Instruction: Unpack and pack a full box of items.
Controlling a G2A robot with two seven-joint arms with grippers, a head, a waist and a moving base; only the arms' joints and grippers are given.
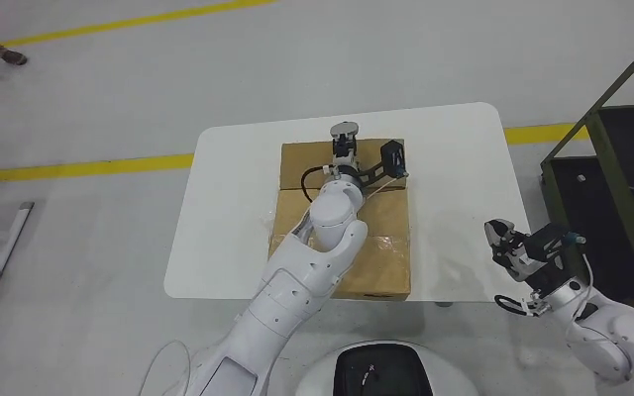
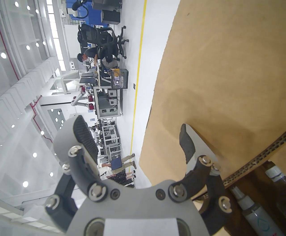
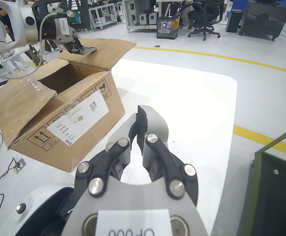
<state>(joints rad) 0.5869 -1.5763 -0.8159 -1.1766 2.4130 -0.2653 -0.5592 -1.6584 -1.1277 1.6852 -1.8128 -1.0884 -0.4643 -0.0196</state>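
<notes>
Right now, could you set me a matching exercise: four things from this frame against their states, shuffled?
Things:
1. left end effector
2. right end effector
3. cardboard box
4. bottles

States:
A. shut, empty, at the table's edge
B. open-topped, standing on the table
C. open, at the box's far flap
D. inside the box

Pairs: 1-C; 2-A; 3-B; 4-D

1. A white paper label [image 3: 78, 116] on the side of the cardboard box [image 3: 60, 156]: rows of print and a square scan code, too small to read.
2. Black up arrows [image 3: 41, 136] printed beside it, with other handling signs [image 3: 103, 86] along the side's upper edge.
3. A white code tag [image 3: 63, 25] on the left arm [image 3: 26, 21].
4. A second tag [image 3: 134, 220], upside down, on the right gripper [image 3: 139, 125].
</notes>
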